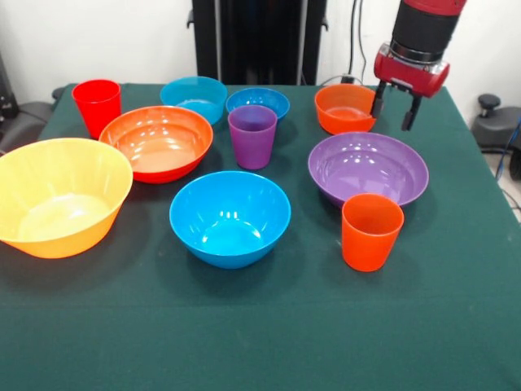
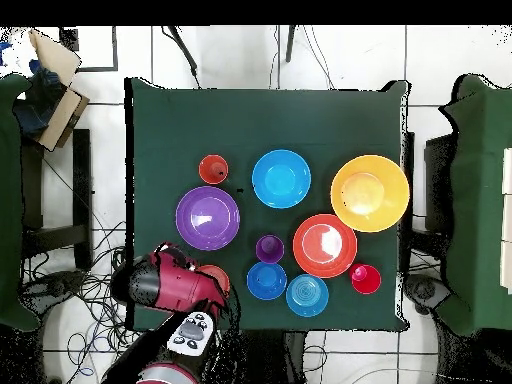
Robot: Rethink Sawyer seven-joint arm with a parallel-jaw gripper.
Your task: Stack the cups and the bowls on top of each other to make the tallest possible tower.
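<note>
All the cups and bowls stand apart on the green table (image 1: 269, 342); nothing is stacked. In the front view I see the red cup (image 1: 96, 104), purple cup (image 1: 252, 135) and orange cup (image 1: 371, 230). The bowls are large yellow-orange (image 1: 59, 195), large orange-red (image 1: 156, 142), wide purple (image 1: 368, 169), medium blue (image 1: 229, 217), small teal (image 1: 194, 96), small blue (image 1: 257, 102) and small orange (image 1: 345, 108). My gripper (image 1: 395, 110) is open and empty, hanging just right of the small orange bowl, at its rim height. In the overhead view the arm (image 2: 165, 282) hides the gripper and most of that bowl.
The table's right edge (image 1: 480, 187) lies close to the gripper. Black equipment (image 1: 259, 41) stands behind the table. In the overhead view, chairs (image 2: 470, 200) flank the table and cables (image 2: 95, 300) lie on the floor.
</note>
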